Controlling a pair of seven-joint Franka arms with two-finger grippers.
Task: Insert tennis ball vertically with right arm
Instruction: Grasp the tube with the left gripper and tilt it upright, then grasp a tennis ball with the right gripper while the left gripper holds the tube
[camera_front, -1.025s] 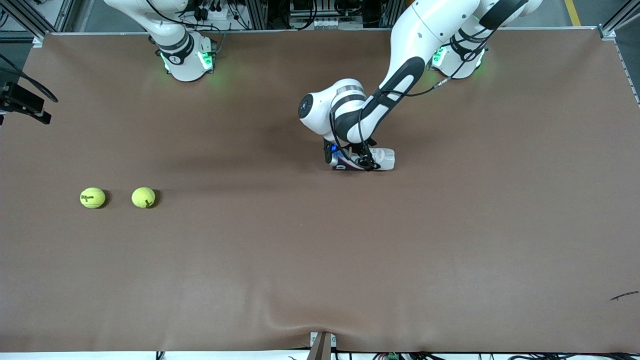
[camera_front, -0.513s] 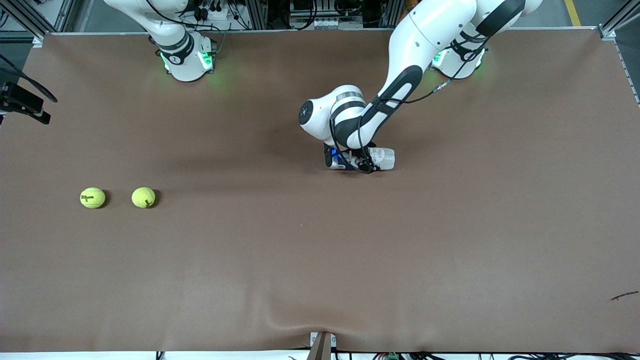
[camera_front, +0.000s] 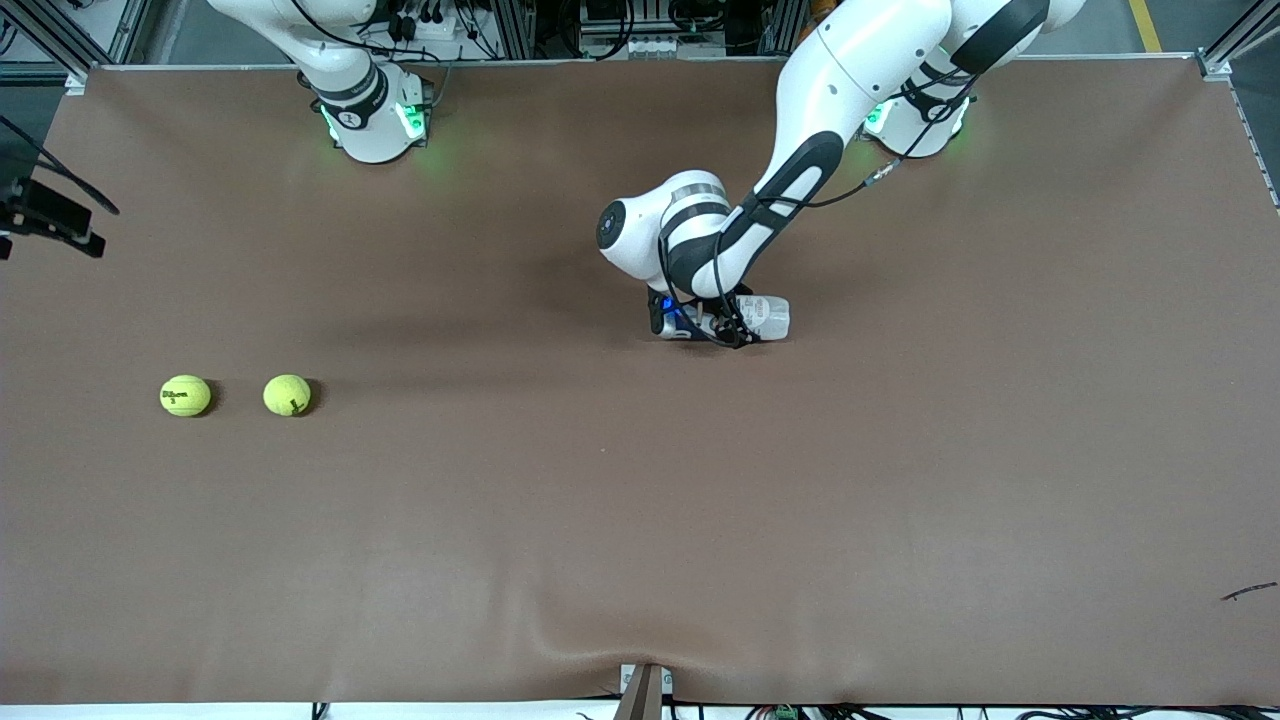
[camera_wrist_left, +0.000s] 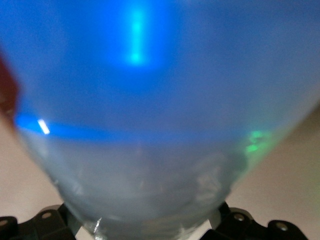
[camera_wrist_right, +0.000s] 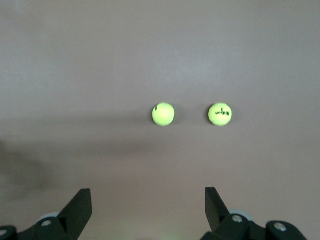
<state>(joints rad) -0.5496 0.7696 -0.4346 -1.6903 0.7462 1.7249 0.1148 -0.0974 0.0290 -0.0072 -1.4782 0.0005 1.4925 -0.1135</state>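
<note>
Two yellow-green tennis balls (camera_front: 186, 395) (camera_front: 287, 394) lie side by side on the brown table toward the right arm's end. They also show in the right wrist view (camera_wrist_right: 220, 114) (camera_wrist_right: 163, 114). My right gripper (camera_wrist_right: 147, 192) is open and empty, high over the table, with the balls well below it. A clear plastic can (camera_front: 768, 315) with a blue label lies on its side mid-table. My left gripper (camera_front: 700, 322) is down on it. In the left wrist view the can (camera_wrist_left: 150, 125) fills the picture, and the left gripper (camera_wrist_left: 145, 220) has a finger at each side.
The brown mat (camera_front: 640, 520) covers the whole table. A black part with cables (camera_front: 50, 215) juts in at the edge toward the right arm's end. The arm bases (camera_front: 370, 120) (camera_front: 915, 115) stand farthest from the front camera.
The left arm's wrist has sunk and turned a little over the can, hiding the label's end. The black part at the table's edge has shifted slightly. The balls have not moved.
</note>
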